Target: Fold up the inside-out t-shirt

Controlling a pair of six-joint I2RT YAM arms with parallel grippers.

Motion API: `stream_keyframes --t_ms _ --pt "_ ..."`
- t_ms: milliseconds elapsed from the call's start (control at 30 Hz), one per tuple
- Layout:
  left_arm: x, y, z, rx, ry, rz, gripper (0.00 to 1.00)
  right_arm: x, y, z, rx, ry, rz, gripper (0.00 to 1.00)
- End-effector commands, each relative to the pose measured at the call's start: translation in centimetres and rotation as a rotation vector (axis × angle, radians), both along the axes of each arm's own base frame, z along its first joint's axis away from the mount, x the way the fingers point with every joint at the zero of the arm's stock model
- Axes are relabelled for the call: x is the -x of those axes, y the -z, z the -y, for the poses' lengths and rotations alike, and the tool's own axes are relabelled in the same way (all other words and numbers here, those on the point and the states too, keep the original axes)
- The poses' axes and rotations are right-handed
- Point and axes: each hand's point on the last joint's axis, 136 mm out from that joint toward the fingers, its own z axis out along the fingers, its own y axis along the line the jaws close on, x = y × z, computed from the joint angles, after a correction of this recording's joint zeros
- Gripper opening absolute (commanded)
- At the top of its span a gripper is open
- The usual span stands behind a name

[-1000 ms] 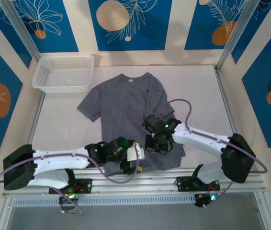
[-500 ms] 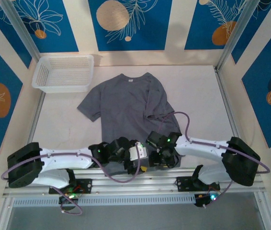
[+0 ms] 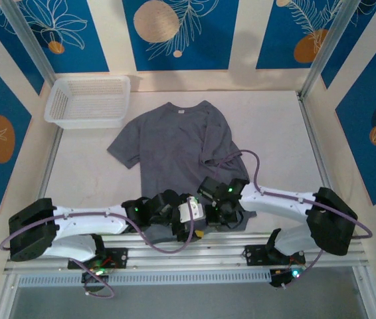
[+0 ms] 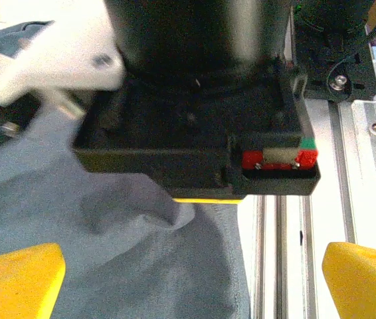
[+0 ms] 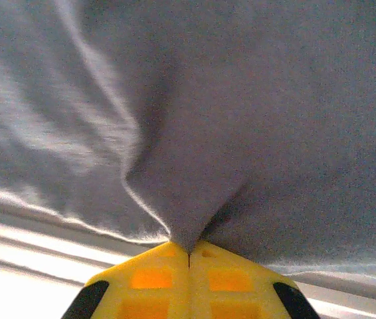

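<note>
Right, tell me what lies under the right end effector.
The grey t-shirt: the right end effector is shut on a pinch of its fabric. Whatever lies beneath the cloth there is covered.

The left arm [image 3: 85,219] and right arm [image 3: 281,199] have white links, black joints and purple cables [image 3: 249,152]; the right hand [image 5: 188,256] has yellow fingers [image 5: 148,282], seemingly grid-moulded.

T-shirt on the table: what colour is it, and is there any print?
The t-shirt is plain dark grey, with no print visible; the top external view shows it best.
</note>
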Motion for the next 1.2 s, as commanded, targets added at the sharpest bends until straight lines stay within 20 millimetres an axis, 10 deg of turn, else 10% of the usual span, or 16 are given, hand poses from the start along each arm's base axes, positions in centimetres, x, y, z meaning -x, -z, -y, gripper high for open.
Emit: stream_keyframes --t_ms 0,400,800,867,1033,1167 --pt "0.6 0.5 0.4 0.007 0.025 -0.030 0.99 -0.7 -2.4 -0.4 -0.055 -0.006 0.021 0.00" --pt "-5.4 6.3 1.0 -0.128 -0.246 0.145 0.95 -2.1 -5.0 -1.8 -0.246 0.090 -0.045 0.06" --pt "-6.7 5.6 -0.6 -0.120 -0.361 0.148 0.17 -3.6 -7.0 -0.9 -0.311 0.138 0.030 0.07" --pt "-5.8 5.4 -0.2 -0.078 -0.308 0.110 0.23 -4.0 -7.9 -1.2 -0.366 0.139 0.056 0.08" --pt "-4.4 5.9 0.8 -0.053 -0.235 0.031 0.75 -4.4 -10.0 -2.7 -0.522 0.124 0.078 0.08" --pt "-6.9 6.2 -0.1 -0.078 -0.381 0.081 0.78 -4.3 -10.5 -3.0 -0.559 0.123 0.078 0.08"
